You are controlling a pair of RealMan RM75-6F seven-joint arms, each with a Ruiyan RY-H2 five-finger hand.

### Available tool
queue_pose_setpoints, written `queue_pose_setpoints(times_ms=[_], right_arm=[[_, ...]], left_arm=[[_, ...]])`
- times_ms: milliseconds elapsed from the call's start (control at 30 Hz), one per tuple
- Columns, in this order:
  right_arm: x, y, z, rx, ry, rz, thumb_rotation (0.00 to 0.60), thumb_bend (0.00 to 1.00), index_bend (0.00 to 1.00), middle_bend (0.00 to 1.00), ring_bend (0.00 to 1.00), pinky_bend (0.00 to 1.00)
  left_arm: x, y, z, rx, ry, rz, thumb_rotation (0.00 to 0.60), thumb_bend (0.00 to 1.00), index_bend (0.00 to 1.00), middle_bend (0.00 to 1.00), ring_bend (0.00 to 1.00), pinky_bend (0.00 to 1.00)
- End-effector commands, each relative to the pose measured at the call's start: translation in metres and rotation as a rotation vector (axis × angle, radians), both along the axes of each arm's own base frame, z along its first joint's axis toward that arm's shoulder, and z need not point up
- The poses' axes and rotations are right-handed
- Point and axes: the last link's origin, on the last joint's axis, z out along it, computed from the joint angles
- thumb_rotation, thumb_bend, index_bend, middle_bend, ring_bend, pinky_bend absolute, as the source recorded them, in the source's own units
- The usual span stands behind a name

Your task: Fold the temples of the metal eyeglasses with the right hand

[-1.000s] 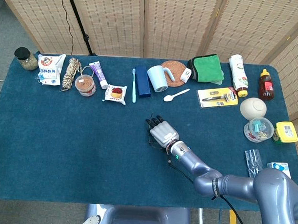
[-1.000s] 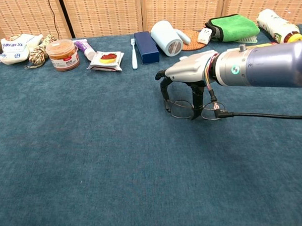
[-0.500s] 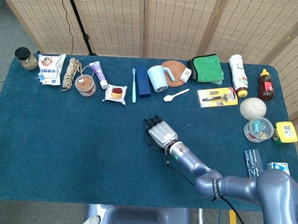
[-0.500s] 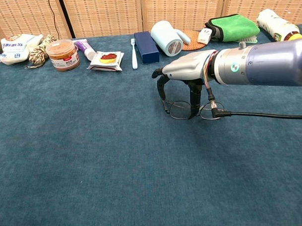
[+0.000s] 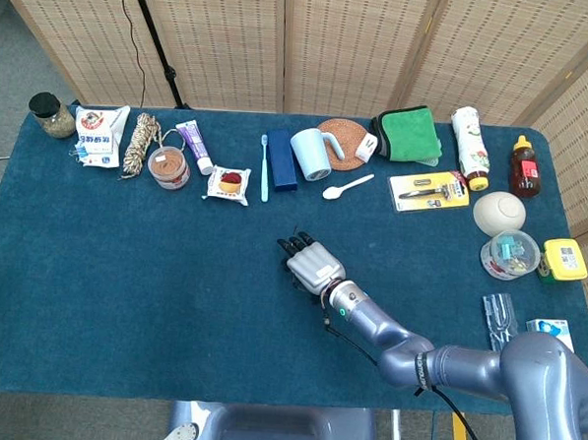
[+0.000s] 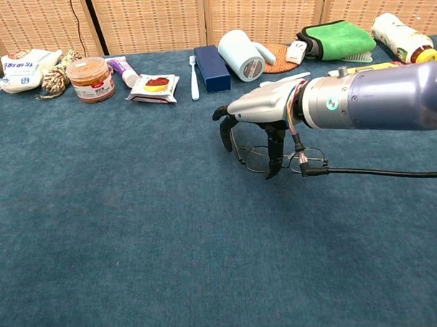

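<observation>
The metal eyeglasses (image 6: 256, 161) stand on the blue cloth near the table's middle, lenses facing me and temples pointing back. My right hand (image 6: 263, 104) arches over them, palm down. Its thumb (image 6: 272, 151) reaches down in front of the frame between the lenses. Its fingers (image 6: 225, 131) curl down just left of the left temple, tips slightly off the cloth. Nothing is gripped. In the head view the right hand (image 5: 309, 262) covers most of the glasses. A bit of my left hand shows at the head view's left edge.
Behind the hand lie a blue box (image 6: 213, 68), a tipped white mug (image 6: 241, 55), a toothbrush (image 6: 193, 77) and a snack packet (image 6: 153, 87). A black cable (image 6: 380, 173) trails right from the wrist. More items line the table's back and right edges.
My right hand has drifted left over the glasses, so its fingers now hang just outside the left temple. The glasses have hardly moved.
</observation>
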Motion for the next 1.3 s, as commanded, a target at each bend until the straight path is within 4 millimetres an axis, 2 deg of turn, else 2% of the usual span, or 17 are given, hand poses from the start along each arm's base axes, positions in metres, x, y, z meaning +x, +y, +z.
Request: queue_pose_setpoints(times_ms=[33,733,1300], right_arm=[[-0.001,-0.001,-0.002,0.000,0.009,0.000,0.600,0.09,0.32,0.00,0.00,0.00],[-0.010,-0.010,0.001,-0.015,0.046,-0.007,0.600,0.09,0.34,0.00,0.00,0.00],[-0.012,-0.016,0.002,-0.028,0.039,-0.014,0.600,0.09,0.44,0.06,0.00,0.00]], left_arm=[[-0.001,0.000,0.000,-0.001,0.000,0.003,0.561,0.45,0.12,0.00,0.00,0.00],[-0.001,0.001,-0.003,-0.007,-0.002,0.005,0.561,0.45,0.12,0.00,0.00,0.00],[-0.002,0.001,-0.004,-0.006,0.000,0.007,0.561,0.45,0.12,0.00,0.00,0.00]])
